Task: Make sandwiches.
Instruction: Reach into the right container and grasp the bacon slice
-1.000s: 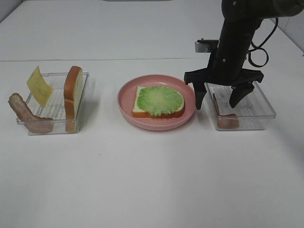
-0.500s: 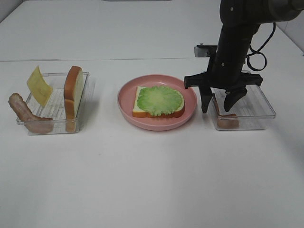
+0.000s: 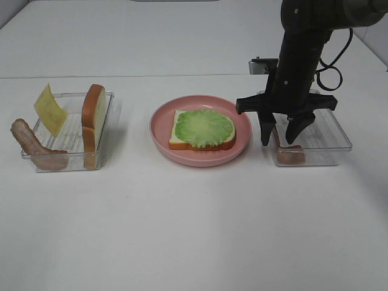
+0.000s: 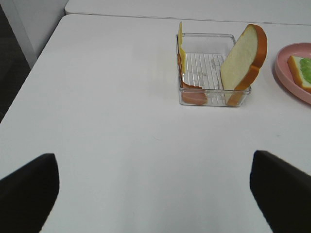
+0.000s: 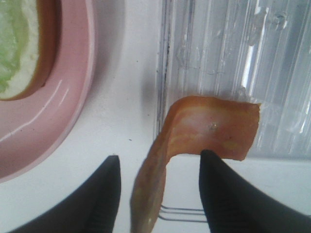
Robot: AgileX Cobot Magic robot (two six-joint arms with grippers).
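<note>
The sandwich is at its second layer: a bread slice (image 3: 182, 140) lies flat on the pink plate (image 3: 200, 161) with a lettuce leaf (image 3: 204, 127) spread over it. The step in hand looks like fetching bacon for the next layer.

The bacon strip (image 5: 194, 141) in question leans on edge in the clear tray (image 3: 330, 142) just right of the plate in the high view, against the tray wall nearest the plate. In the right wrist view its lower end curls over the tray's edge.

The right end effector (image 3: 277, 142) hangs over that tray with one tip lowered inside and the other outside the wall, on the plate side. Its jaws stand apart, one on each side of the strip. A gap shows between the strip and each finger (image 5: 97, 204), so nothing is clamped yet.

The next move probably calls for the jaws to meet on the thin strip, then a lift clear of the tray wall and a short carry across to the plate. There the strip would be laid flat over the lettuce. A thin, floppy piece may slip or twist if pinched near its edge.

Left of the plate, another clear tray (image 3: 73, 162) holds a cheese square (image 3: 50, 109), a second bread slice (image 3: 94, 118) standing on edge and a second bacon strip (image 3: 33, 148). The left end effector (image 4: 154, 170) waits wide apart and empty over the bare counter (image 3: 194, 230), well away from the plate.
</note>
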